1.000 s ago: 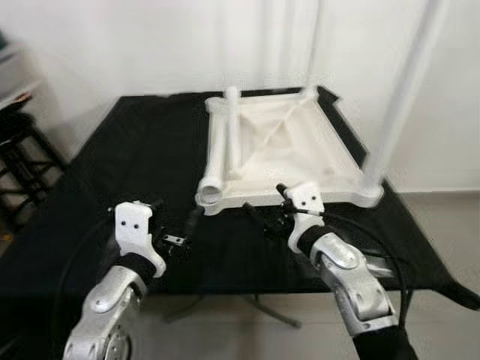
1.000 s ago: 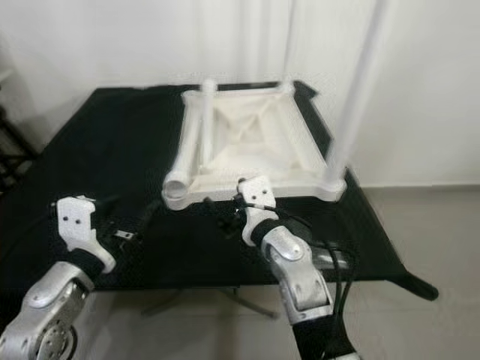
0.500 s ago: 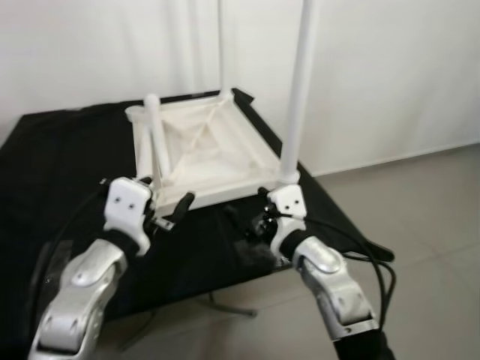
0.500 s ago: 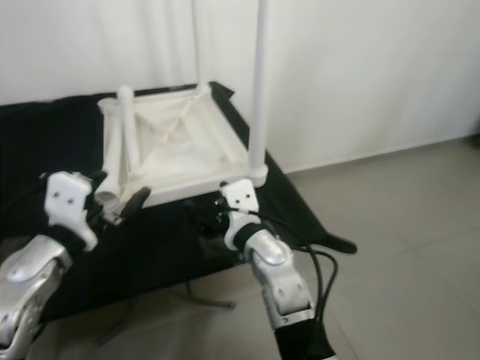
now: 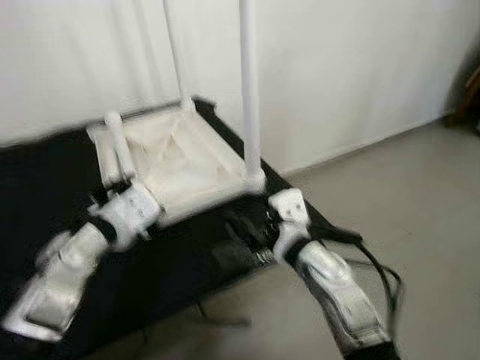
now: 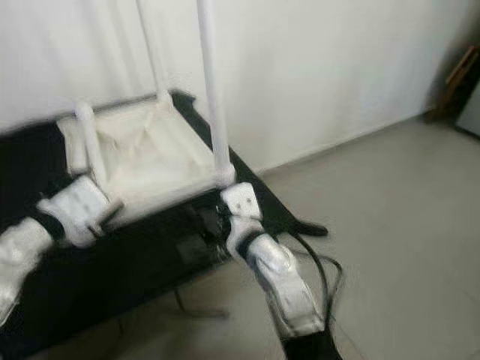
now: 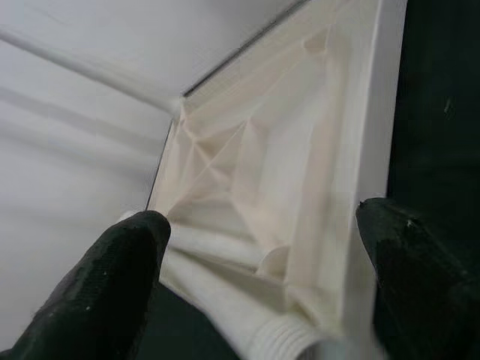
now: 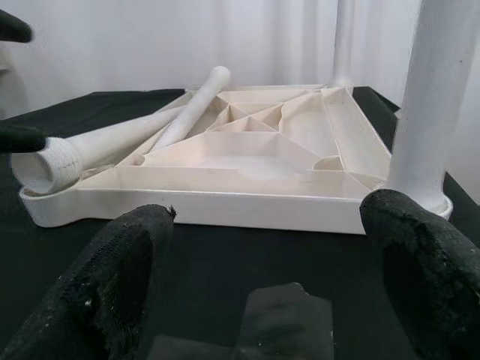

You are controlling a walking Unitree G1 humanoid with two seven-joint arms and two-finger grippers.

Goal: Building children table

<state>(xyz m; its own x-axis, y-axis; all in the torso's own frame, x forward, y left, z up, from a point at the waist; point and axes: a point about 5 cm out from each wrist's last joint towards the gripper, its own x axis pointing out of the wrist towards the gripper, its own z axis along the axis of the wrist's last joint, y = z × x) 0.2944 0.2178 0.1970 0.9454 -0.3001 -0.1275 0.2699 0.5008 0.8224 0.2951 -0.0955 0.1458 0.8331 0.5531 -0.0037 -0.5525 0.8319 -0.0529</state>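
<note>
An upturned white tabletop (image 5: 191,161) lies on a black-draped table (image 5: 45,172). Two white legs stand upright in it: one at the near right corner (image 5: 249,82), one at the far corner (image 5: 174,45). Loose white legs (image 8: 112,139) lie along its left side, one with a threaded end (image 8: 46,165) at the near-left corner. My left gripper (image 7: 259,221) is open at that corner, close to the threaded end (image 7: 281,346). My right gripper (image 8: 270,214) is open just above the cloth, facing the tabletop's near edge (image 8: 225,206), with nothing between its fingers.
The black cloth's front right corner (image 5: 334,234) hangs over a grey tiled floor (image 5: 420,195) that opens to the right. A white wall (image 5: 337,60) stands close behind the table. A black cable (image 5: 379,274) loops off my right forearm. The head views are blurred.
The whole picture has swung so the table sits further left and more floor shows. My left gripper has moved in from the bare cloth to the tabletop's near-left corner.
</note>
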